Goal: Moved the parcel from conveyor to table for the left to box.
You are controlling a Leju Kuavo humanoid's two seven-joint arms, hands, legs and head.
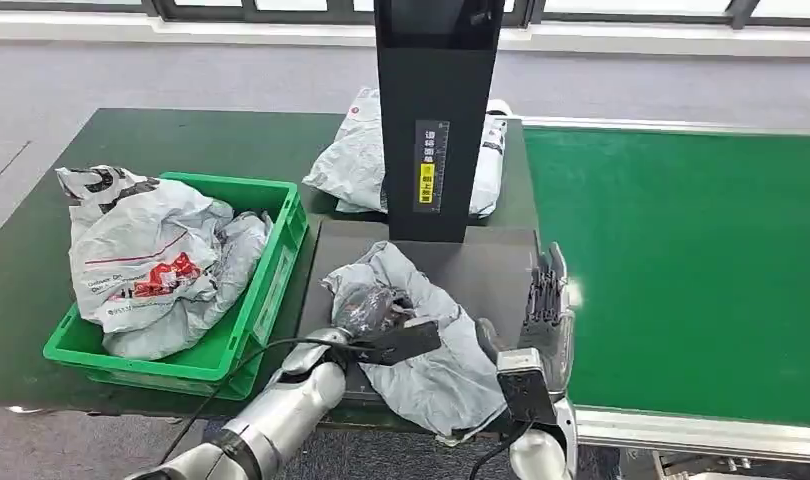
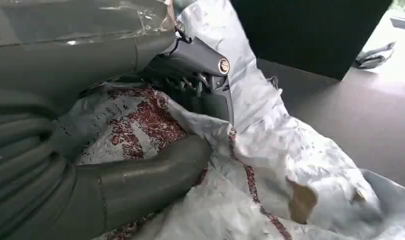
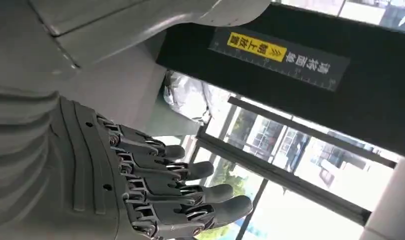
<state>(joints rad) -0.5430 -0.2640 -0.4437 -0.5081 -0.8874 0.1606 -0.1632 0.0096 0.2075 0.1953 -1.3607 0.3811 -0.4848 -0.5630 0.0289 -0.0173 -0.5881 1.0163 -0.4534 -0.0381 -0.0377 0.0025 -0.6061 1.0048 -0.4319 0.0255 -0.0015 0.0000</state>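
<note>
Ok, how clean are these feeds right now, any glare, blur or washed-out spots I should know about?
Head view: evenly lit and sharp, with a small glare spot beside the right hand. Left wrist view: the left hand on the grey parcel is soft and slightly blurred, and the far corner past the black post is blown out. Right wrist view: the windows behind the fingers are overexposed; the yellow label stays readable.

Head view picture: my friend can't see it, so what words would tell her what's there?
The left robot hand grips a crumpled grey parcel on the dark table, below a black post. A green bin of parcels sits to the left, a green conveyor to the right.
</note>
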